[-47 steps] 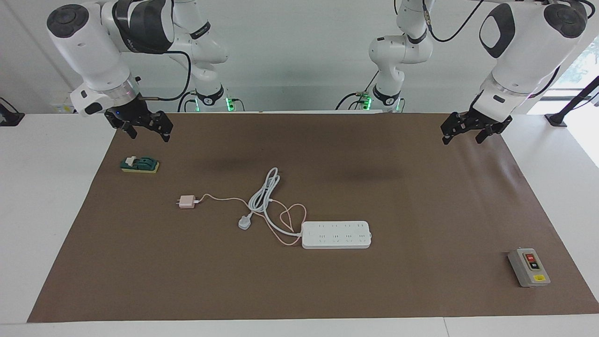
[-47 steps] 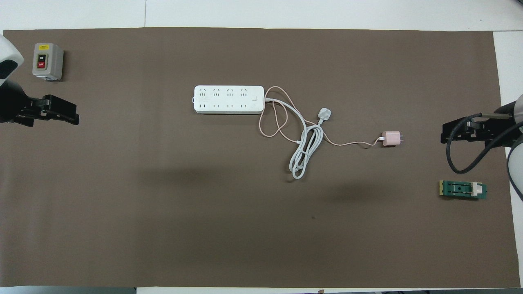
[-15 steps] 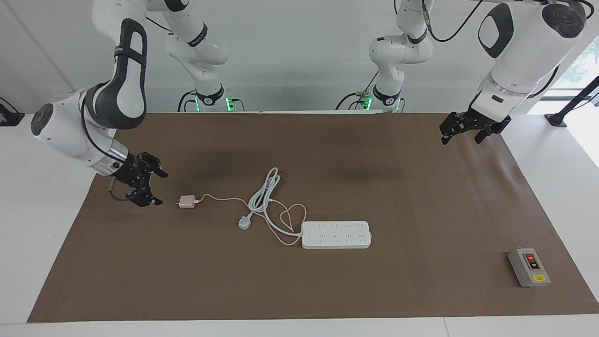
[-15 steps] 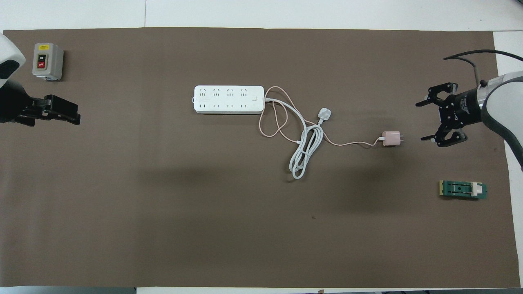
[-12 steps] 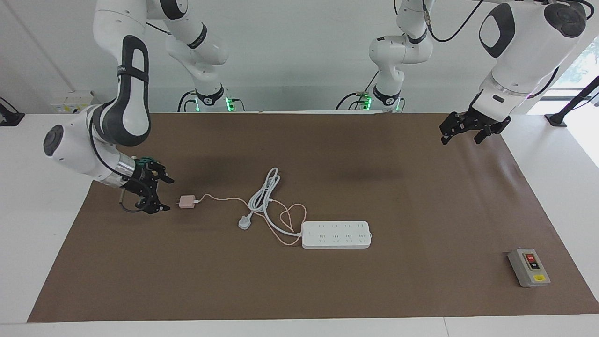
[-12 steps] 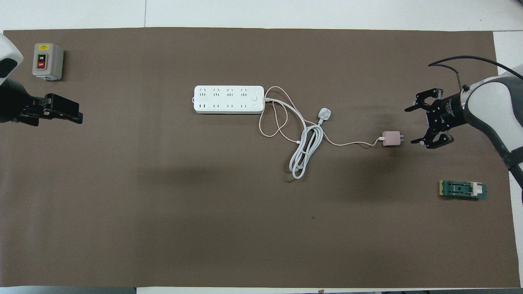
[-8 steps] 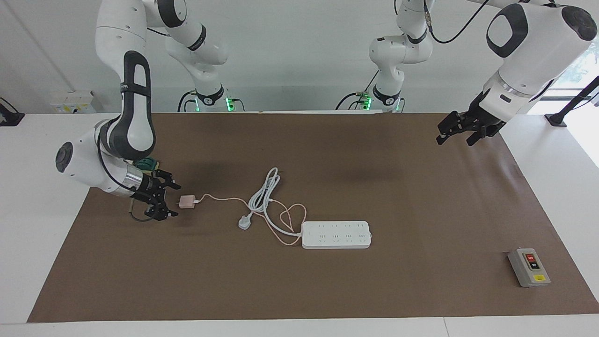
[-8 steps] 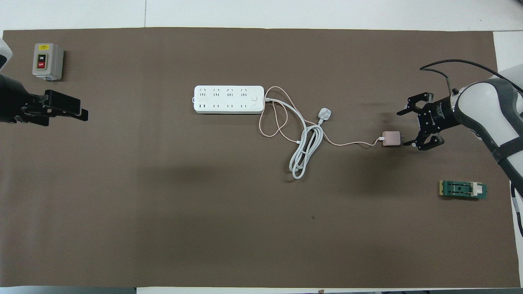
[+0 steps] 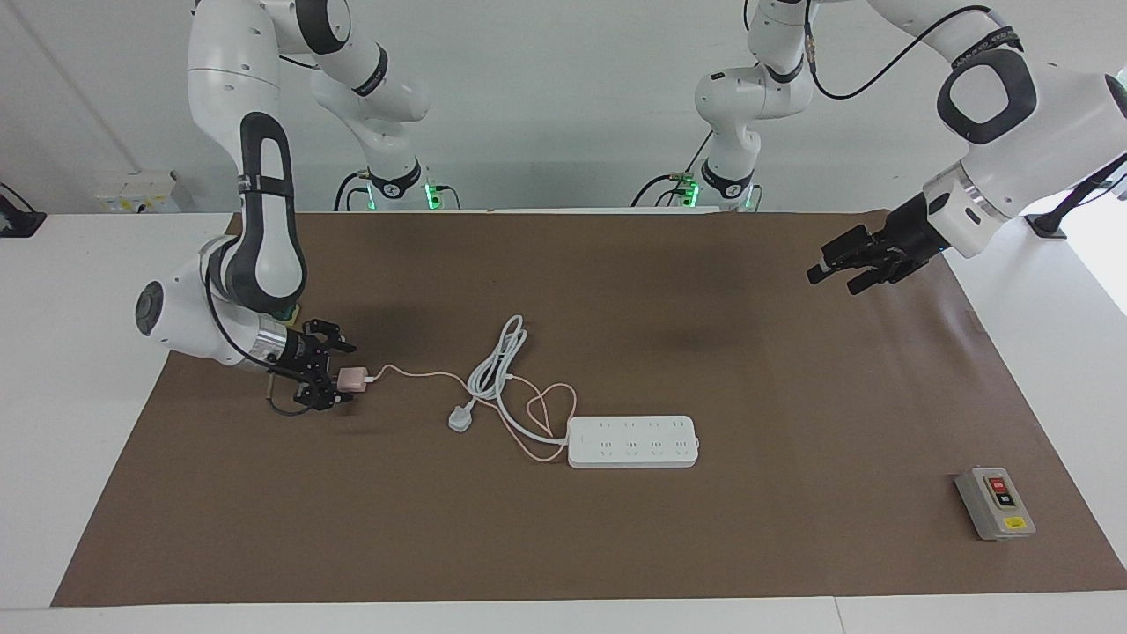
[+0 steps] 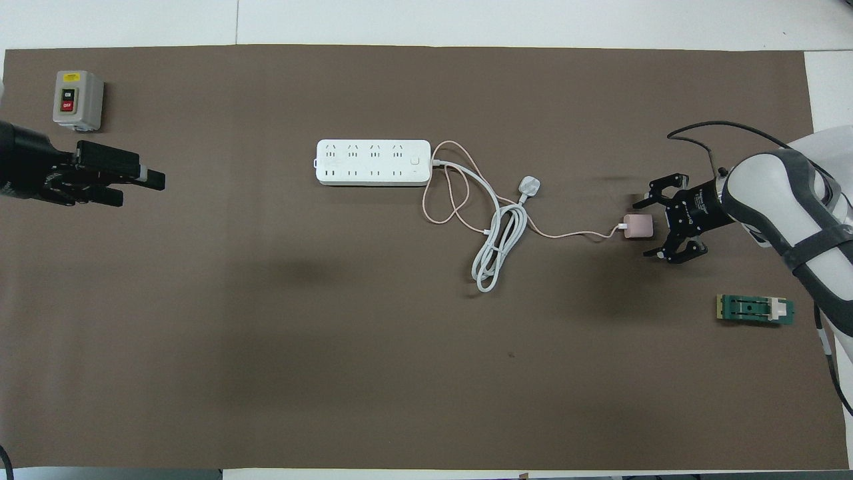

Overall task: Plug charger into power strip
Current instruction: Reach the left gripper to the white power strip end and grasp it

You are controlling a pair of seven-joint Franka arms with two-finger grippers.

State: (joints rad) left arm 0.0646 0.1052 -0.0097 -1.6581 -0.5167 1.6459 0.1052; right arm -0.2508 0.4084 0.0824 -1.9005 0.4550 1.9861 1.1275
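Clearly the right gripper is down at mat level with its jaws spread wide and the charger sitting between them, not yet pinched; one finger lies on the robots' side of the pink cube, the other on the side away from the robots. From overhead the right gripper straddles the charger the same way, prong end toward the wrist, though whether either pad already brushes the plastic is hard to say from this height. Judged by its look, the cube is light, rigid and smooth-sided, so it should slide on the brown mat if nudged from one side only; the sensible hold is across its two flat side faces, clear of the prongs. Its thin pink cable trails out of the open mouth of the jaws toward the power strip, soft and looped across the strip's thick white cord, so it may drag a little when lifted. The right arm is folded low, forearm nearly level, wrist pointing steeply down at the table, tilted toward the strip. The strip lies well apart from those jaws, out past the cable loops, flat with its sockets up. The left gripper hangs in the air over the mat near the left arm's end, well apart from the strip, jaws wide and empty, moving
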